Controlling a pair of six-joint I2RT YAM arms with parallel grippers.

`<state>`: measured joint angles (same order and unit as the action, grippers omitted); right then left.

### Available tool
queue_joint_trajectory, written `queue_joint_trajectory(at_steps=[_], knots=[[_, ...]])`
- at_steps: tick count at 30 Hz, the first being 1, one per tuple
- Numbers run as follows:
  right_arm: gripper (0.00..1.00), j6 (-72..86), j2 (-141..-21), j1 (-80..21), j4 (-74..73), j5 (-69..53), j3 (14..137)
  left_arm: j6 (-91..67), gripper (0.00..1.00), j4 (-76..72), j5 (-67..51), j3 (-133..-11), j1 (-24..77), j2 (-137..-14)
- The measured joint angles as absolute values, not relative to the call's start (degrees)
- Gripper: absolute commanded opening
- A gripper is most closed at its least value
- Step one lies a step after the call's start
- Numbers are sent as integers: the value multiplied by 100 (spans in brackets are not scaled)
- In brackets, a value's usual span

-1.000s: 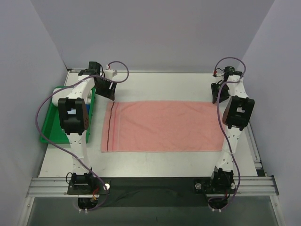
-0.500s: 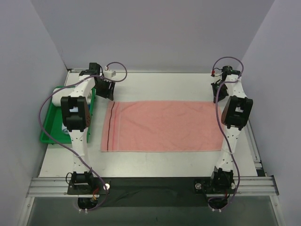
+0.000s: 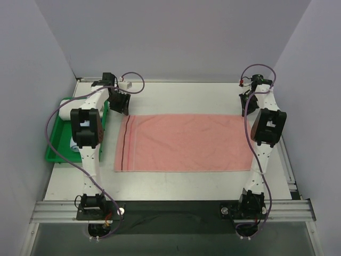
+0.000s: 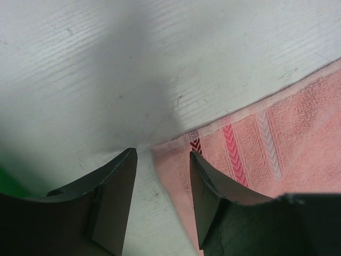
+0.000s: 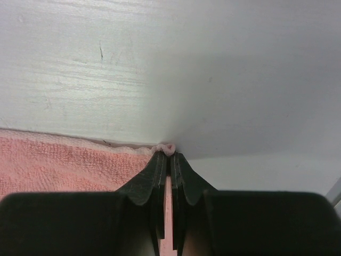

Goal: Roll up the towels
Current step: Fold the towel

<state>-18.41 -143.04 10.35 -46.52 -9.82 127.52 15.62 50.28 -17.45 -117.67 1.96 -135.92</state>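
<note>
This is a robot lab, not a home. A white counter (image 3: 181, 98) sits in a small booth with plain pale walls (image 3: 170, 37) at the back and on both sides. A left arm (image 3: 85, 133) and a right arm (image 3: 266, 128), both white and black robot arms, are bolted to a metal rail (image 3: 170, 209) at the near edge. Purple cables (image 3: 259, 66) loop along them. On the counter lie a pink towel (image 3: 186, 141) and a green tray (image 3: 57, 141). The left arm partly hides the tray, so it is hard to tell what is in it. Up close, the counter shows small scratches.
</note>
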Motion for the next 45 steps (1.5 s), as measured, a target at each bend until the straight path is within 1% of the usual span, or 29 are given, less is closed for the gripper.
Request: queue_joint_trajectory(at_steps=[8, 11, 12, 14, 15, 16, 26, 34, 41, 45], knots=[[0, -1841, -14304, 1035, -4654, -980, 12757, 1566, 44, 4915, -1518, -11489, 346, -13552], [0, -1841, -14306, 1035, -4654, -980, 12757, 1566, 30, 4772, -1396, -11354, 379, -13489], [0, -1841, -14306, 1035, -4654, -980, 12757, 1564, 21, 4735, -1352, -11327, 390, -13480], [0, -1841, -14306, 1035, -4654, -980, 12757, 1557, 13, 4689, -1243, -11325, 403, -13480], [0, -1839, -14306, 1035, -4654, -980, 12757, 1551, 4, 4692, -1212, -11327, 403, -13480], [0, -1835, -14306, 1035, -4654, -980, 12757, 1542, 0, 4696, -1188, -11338, 403, -13482], [0, -1649, -14306, 1052, -4565, -987, 12796, 1437, 0, 4755, -1284, -12003, 204, -13828], [0, -1365, -14263, 1072, -4182, -1197, 13107, 1350, 0, 4768, -2209, -12617, -274, -13852], [0, -1326, -13802, 1129, -4060, -1369, 13047, 1448, 0, 4762, -2832, -12547, -405, -13552], [0, -1365, -13137, 1219, -3997, -1509, 12589, 1684, 0, 4727, -3105, -11911, -471, -12908]])
